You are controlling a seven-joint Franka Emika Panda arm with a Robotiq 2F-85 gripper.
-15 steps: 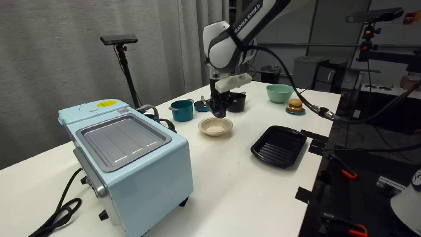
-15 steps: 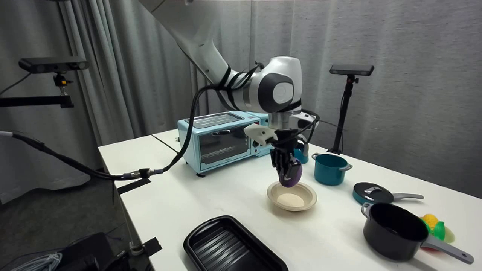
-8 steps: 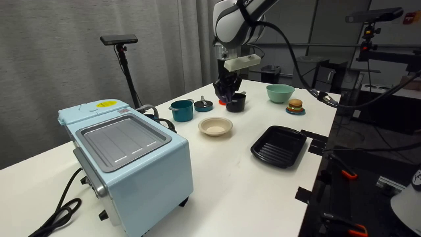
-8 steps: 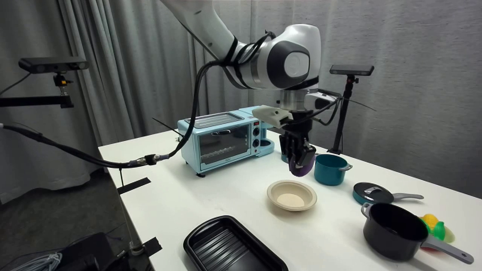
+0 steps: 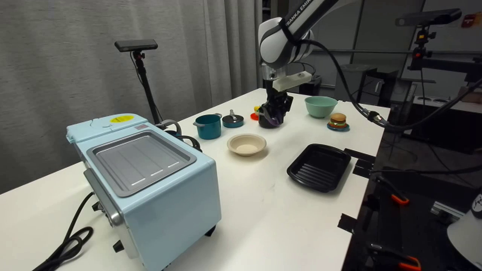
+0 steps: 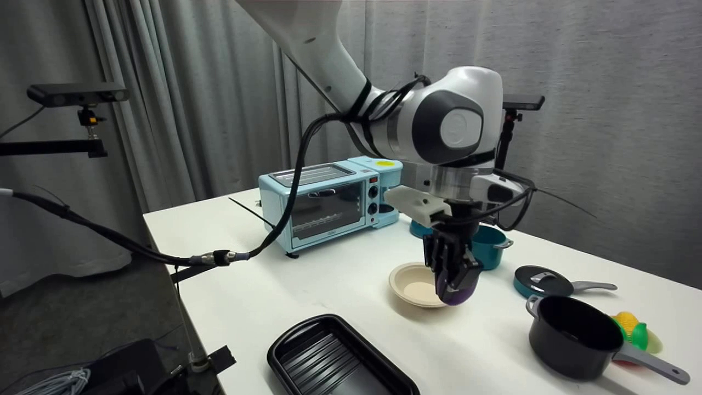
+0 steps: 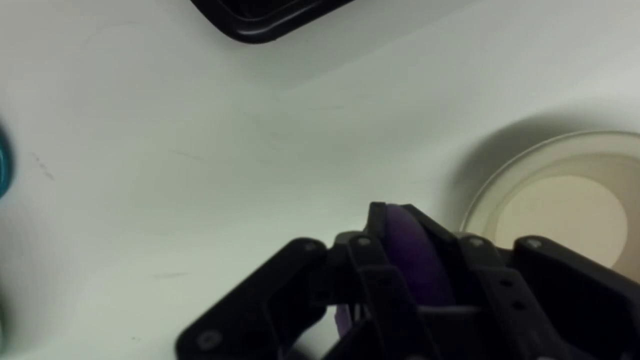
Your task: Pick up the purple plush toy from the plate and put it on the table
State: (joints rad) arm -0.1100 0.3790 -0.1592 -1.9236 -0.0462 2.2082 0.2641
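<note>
The purple plush toy (image 6: 459, 296) is pinched between the black fingers of my gripper (image 6: 458, 277). In an exterior view the toy (image 5: 278, 119) appears in front of the black pot. In the wrist view the toy (image 7: 415, 250) sits between both fingertips, with its lower parts hidden by the fingers. The cream plate (image 6: 403, 277) stands empty on the white table (image 6: 329, 285); it also shows in the wrist view (image 7: 560, 215), to the right of the gripper. The gripper is beside the plate, low over the table. I cannot tell the exact gap below the toy.
A black ridged tray (image 5: 320, 167) lies near the table edge. A black pot (image 6: 576, 337), a lidded pan (image 6: 543, 281) and a teal pot (image 5: 209, 127) stand around. A green bowl (image 5: 320, 106), a burger toy (image 5: 337, 121) and a light-blue oven (image 5: 173, 210) are on the table.
The gripper has carried the toy from over the plate, first up and away toward the black pot's side, then lower again beside the plate. The plate has not moved.
</note>
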